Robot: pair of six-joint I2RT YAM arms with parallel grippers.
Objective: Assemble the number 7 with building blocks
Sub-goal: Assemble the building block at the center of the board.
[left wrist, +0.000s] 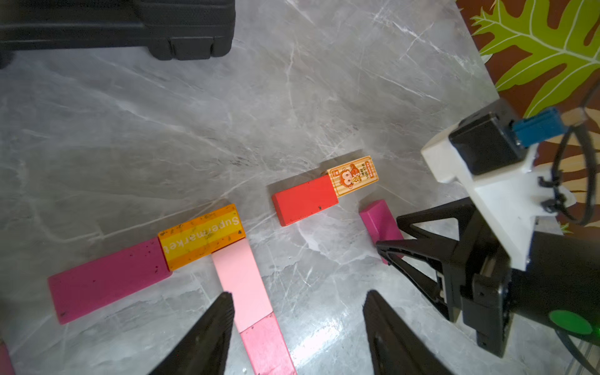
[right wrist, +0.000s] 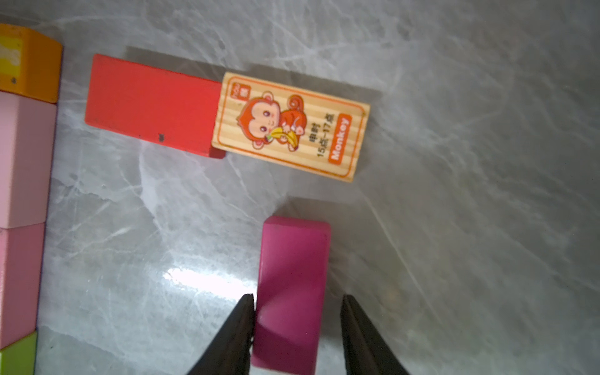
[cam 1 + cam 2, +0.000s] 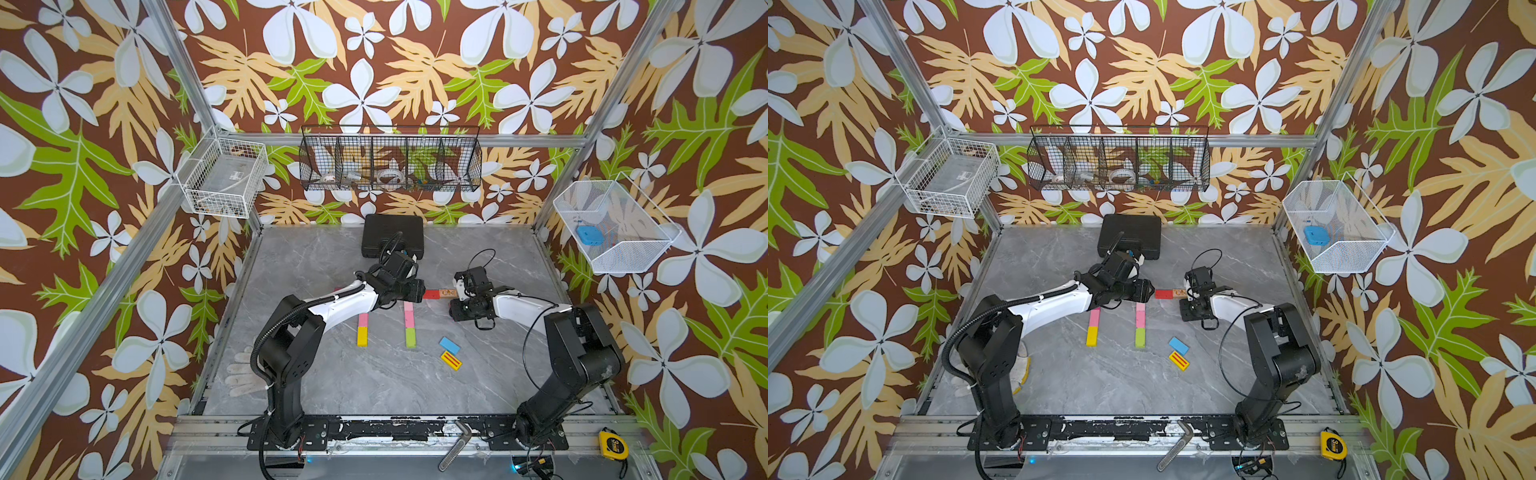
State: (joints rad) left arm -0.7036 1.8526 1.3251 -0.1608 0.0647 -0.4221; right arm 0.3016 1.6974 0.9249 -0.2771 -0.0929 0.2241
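The building blocks lie on the grey marble table [image 3: 332, 382]. A red block [image 1: 305, 199] and a wooden monkey block [image 1: 354, 175] lie end to end. A magenta block [image 1: 107, 281] and an orange-yellow block [image 1: 203, 235] form a bar, from which pale pink [image 1: 242, 279] and pink [image 1: 268, 347] run as a column. My left gripper [image 1: 298, 293] is open over that column. My right gripper [image 2: 297, 297] straddles a magenta block [image 2: 292, 276]: one finger touches it, the other stands slightly off. Blue [image 3: 449, 345] and yellow red-striped [image 3: 451, 360] blocks lie loose nearer the front.
A big black case [image 3: 392, 232] sits at the back of the table. A second pink [image 3: 363, 320] and yellow [image 3: 362, 336] column lies under the left arm. A glove [image 3: 243, 374] lies front left. Wire baskets [image 3: 390, 158] hang on the walls.
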